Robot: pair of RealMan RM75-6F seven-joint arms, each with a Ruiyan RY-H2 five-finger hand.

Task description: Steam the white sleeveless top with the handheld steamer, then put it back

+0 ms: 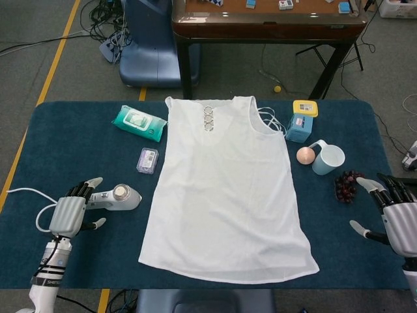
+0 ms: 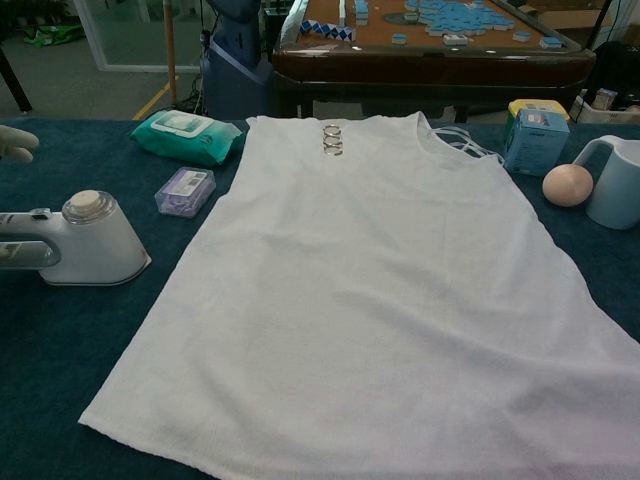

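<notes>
The white sleeveless top [image 1: 225,192] [image 2: 385,290] lies flat in the middle of the dark blue table, neckline with metal rings at the far side. The white handheld steamer [image 1: 116,197] [image 2: 78,250] lies on its side left of the top, its cord trailing left. My left hand [image 1: 70,212] hovers just behind the steamer's handle with fingers spread, holding nothing; two fingertips show at the chest view's left edge. My right hand [image 1: 397,218] is at the table's right edge, fingers apart and empty.
A green wipes pack [image 1: 138,122], a small purple box [image 1: 148,160], a blue-and-yellow box [image 1: 301,120], a peach ball [image 1: 305,155], a pale blue mug [image 1: 327,158] and dark grapes [image 1: 345,186] lie around the top. A wooden table [image 1: 267,23] stands beyond.
</notes>
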